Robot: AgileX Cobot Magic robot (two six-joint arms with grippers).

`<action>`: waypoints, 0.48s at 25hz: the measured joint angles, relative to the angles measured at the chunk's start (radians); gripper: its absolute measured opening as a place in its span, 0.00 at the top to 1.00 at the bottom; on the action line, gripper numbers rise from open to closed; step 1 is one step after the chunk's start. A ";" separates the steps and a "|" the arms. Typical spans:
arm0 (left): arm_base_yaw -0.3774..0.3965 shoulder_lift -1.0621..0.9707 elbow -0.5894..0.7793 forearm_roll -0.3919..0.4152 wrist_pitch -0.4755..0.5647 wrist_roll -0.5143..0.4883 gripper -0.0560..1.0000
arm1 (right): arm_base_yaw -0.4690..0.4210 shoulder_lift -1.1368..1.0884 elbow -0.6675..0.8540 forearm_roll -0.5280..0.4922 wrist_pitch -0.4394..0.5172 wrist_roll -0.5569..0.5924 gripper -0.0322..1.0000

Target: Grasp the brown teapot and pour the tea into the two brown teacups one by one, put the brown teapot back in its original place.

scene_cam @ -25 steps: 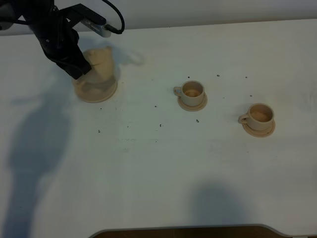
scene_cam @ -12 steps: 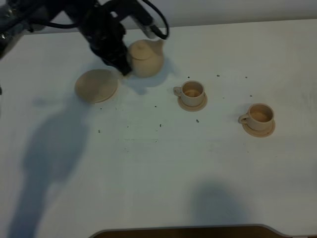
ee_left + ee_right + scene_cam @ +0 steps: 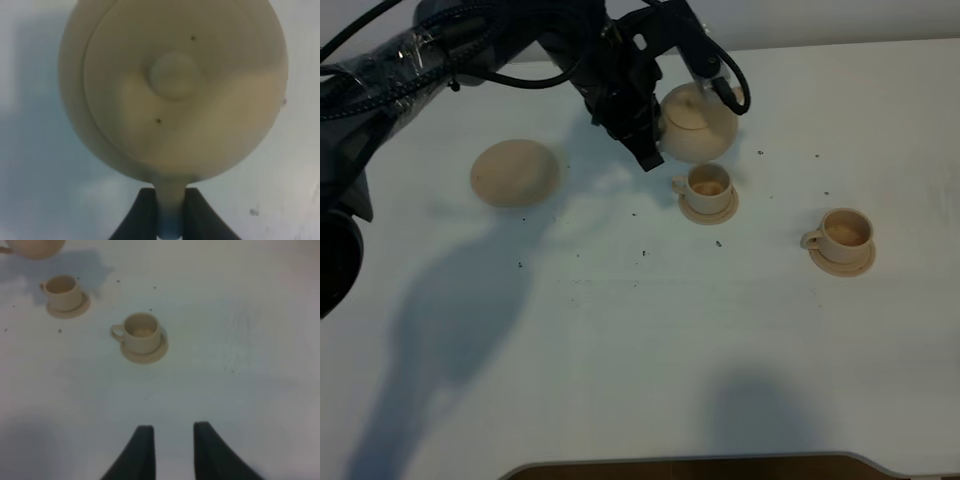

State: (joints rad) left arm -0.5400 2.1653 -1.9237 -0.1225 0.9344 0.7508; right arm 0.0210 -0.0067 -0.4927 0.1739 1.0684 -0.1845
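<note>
The teapot (image 3: 696,123), cups (image 3: 708,184) and saucer (image 3: 514,172) are looking like smooth matt ceramic; the table (image 3: 650,330) is showing a matt finish.

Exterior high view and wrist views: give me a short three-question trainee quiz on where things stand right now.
1. True or false: the brown teapot rests on the large saucer.
2. What grips the teapot's handle? A) left gripper B) right gripper C) neither
3. Fill in: each of the two teacups sits on its own ____.

Key:
1. False: it is held up near the nearer teacup, and the large saucer is bare.
2. A: the left gripper is shut on the handle; the right gripper holds nothing.
3. Saucer, as with the farther teacup.
</note>
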 joint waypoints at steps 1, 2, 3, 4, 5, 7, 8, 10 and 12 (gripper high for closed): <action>-0.014 0.000 0.000 0.001 -0.010 0.010 0.84 | 0.000 0.000 0.000 0.000 0.000 0.000 0.76; -0.030 0.000 0.000 0.001 -0.021 0.019 0.84 | 0.000 0.000 0.000 0.000 0.000 0.000 0.76; -0.043 0.000 0.000 0.002 -0.031 0.025 0.84 | 0.000 0.000 0.000 0.000 0.000 0.000 0.76; -0.059 0.000 0.000 0.001 -0.040 0.032 0.84 | 0.000 0.000 0.000 0.000 0.000 0.000 0.76; -0.073 0.000 0.000 0.001 -0.052 0.038 0.84 | 0.000 0.000 0.000 0.000 0.000 0.000 0.76; -0.094 0.000 0.000 -0.001 -0.072 0.056 0.84 | 0.000 0.000 0.000 0.000 0.000 0.000 0.76; -0.104 0.000 0.000 -0.001 -0.080 0.064 0.84 | 0.000 0.000 0.000 0.000 0.000 0.000 0.76; -0.119 0.003 0.000 0.000 -0.090 0.088 0.84 | 0.000 0.000 0.000 0.000 0.000 0.000 0.76; -0.132 0.012 0.000 0.000 -0.095 0.112 0.84 | 0.000 0.000 0.000 0.000 0.000 0.000 0.76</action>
State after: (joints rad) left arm -0.6724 2.1773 -1.9237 -0.1225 0.8396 0.8628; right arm 0.0210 -0.0067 -0.4927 0.1739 1.0684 -0.1845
